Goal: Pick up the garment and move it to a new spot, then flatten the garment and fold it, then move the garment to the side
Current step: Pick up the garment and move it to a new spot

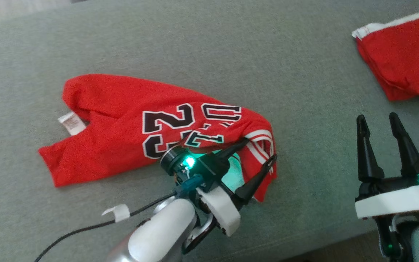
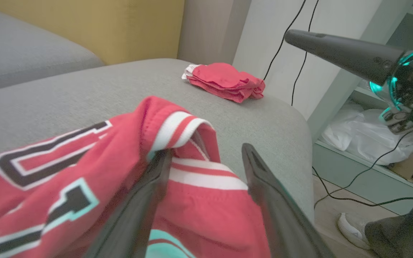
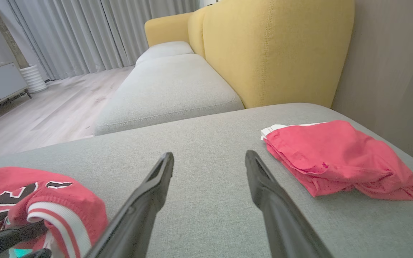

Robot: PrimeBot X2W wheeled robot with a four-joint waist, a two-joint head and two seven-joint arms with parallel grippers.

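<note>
The garment (image 1: 122, 127) is a red jersey with the number 23, lying crumpled on the grey cushion (image 1: 209, 47). My left gripper (image 1: 260, 149) stands open at the jersey's right end. In the left wrist view the striped white-and-red trim (image 2: 181, 129) drapes against the left finger (image 2: 149, 193), while the other finger (image 2: 264, 186) is at the edge of the cloth. The jersey (image 2: 48, 172) fills that view's lower left and also shows in the right wrist view (image 3: 13, 190). My right gripper (image 1: 376, 117) hovers open over bare cushion to the right, with nothing between its fingers (image 3: 145, 200).
A second red garment (image 1: 402, 58) lies folded at the cushion's far right corner (image 3: 335, 157). Beyond the cushion's right edge are cables, a shelf with white bags (image 2: 364, 139) and a white shoe (image 2: 353, 225) on the floor. A yellow sofa back (image 3: 274, 53) rises behind.
</note>
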